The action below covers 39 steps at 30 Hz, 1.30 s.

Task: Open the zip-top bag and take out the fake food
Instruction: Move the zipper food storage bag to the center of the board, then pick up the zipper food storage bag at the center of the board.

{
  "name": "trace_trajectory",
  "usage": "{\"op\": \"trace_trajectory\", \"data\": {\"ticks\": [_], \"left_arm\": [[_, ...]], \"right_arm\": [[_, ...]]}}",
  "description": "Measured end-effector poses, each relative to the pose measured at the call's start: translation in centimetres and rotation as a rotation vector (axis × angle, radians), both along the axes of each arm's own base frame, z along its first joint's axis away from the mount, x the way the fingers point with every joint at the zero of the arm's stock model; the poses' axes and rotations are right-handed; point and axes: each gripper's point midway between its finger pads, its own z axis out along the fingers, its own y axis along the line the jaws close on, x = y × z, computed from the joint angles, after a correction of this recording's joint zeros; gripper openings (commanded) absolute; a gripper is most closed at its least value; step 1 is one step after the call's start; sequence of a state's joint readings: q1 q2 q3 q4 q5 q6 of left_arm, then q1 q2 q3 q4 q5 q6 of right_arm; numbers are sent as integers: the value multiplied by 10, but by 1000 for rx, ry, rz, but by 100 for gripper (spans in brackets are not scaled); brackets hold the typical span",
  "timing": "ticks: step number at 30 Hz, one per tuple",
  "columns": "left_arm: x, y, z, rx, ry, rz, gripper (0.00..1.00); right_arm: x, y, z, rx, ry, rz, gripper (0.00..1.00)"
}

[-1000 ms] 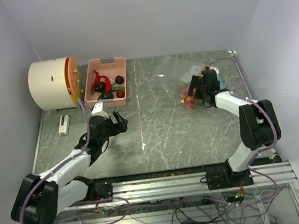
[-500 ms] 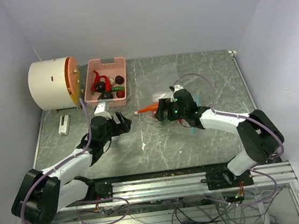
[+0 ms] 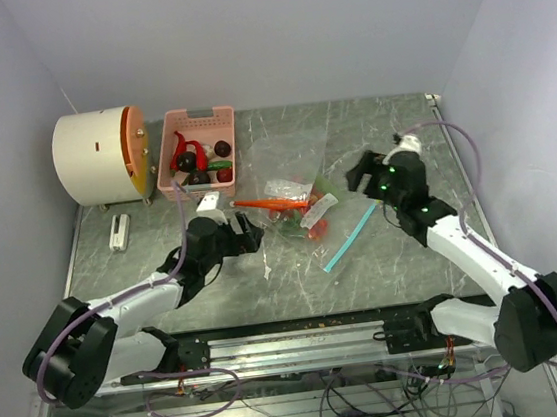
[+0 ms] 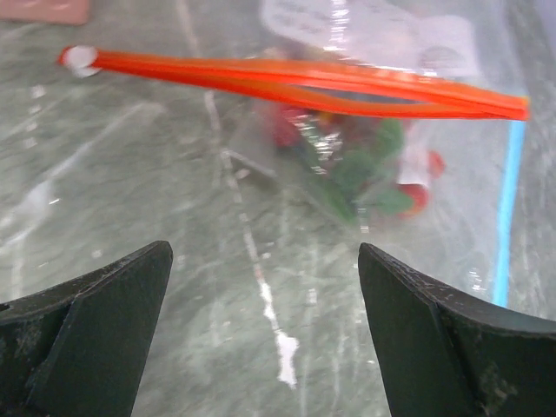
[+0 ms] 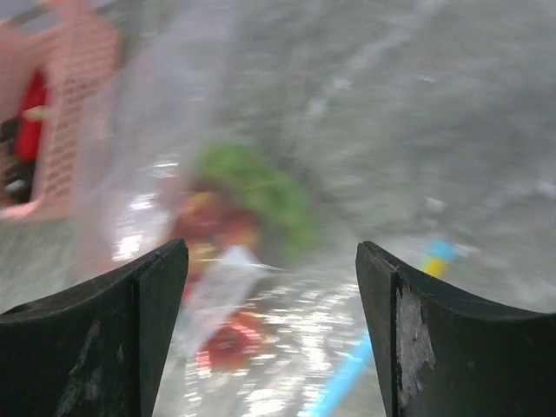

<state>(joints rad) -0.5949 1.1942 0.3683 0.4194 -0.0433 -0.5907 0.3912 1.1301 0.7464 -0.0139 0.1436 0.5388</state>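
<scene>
One bag [image 3: 290,167] everywhere, drum [image 3: 97,157] overhead only

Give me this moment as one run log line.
left gripper: open, empty, facing bag | right gripper: open, empty | zip-top bag: on table | fake food: inside bag

Right jaws released zip-top bag [image 3: 301,181] mid-table, withdrew rightward.

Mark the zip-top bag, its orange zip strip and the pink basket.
zip-top bag [image 3: 292,167]: top external view, clear film near its middle.
orange zip strip [image 4: 226,75]: left wrist view, left half of the strip.
pink basket [image 3: 232,145]: top external view, right wall.
</scene>
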Motion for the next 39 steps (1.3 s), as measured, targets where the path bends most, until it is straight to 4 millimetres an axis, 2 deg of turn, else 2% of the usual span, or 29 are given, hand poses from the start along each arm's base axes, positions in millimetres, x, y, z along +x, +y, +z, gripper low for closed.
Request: {"op": "trace_trajectory", "data": {"ticks": [2,3,5,7,10,13,16,20,21,22,26,29,35,39], "left_arm": [[-4,-17,10,5,-28,-42,99],[-5,-25,15,3,-42,-58,99],[-6,-40,25,4,-70,-89,99],[-6,-54,31,4,-87,-114,99],[-9,-66,28,13,-87,-135,99],[-12,-69,18,33,-70,-144,99],[-12,-69,15,41,-65,-142,99],[-10,-67,15,46,-70,-127,99],[-10,-66,16,47,-72,-124,99],[-9,-66,17,47,-75,-120,99],[-8,-62,25,45,-95,-102,99],[-7,-60,27,49,-100,-95,99],[-8,-59,25,59,-94,-94,99],[-9,-56,29,62,-99,-90,99]], "right_arm": [[0,-44,-24,13,45,-118,73],[-5,-60,-40,20,80,-160,71],[-19,-76,-70,45,154,-203,66],[-31,-82,-92,83,215,-217,64],[-39,-78,-109,145,262,-203,63],[-41,-66,-119,201,282,-149,61],[-40,-51,-129,242,311,-79,44],[-40,-39,-141,277,347,-19,10],[-41,-37,-142,284,353,-9,6],[-41,-36,-141,288,352,1,0],[-37,-34,-128,278,315,25,0],[-29,-37,-107,242,264,36,0],[-6,-56,-33,124,89,-6,0],[-2,-70,20,61,-36,-41,0]]}}
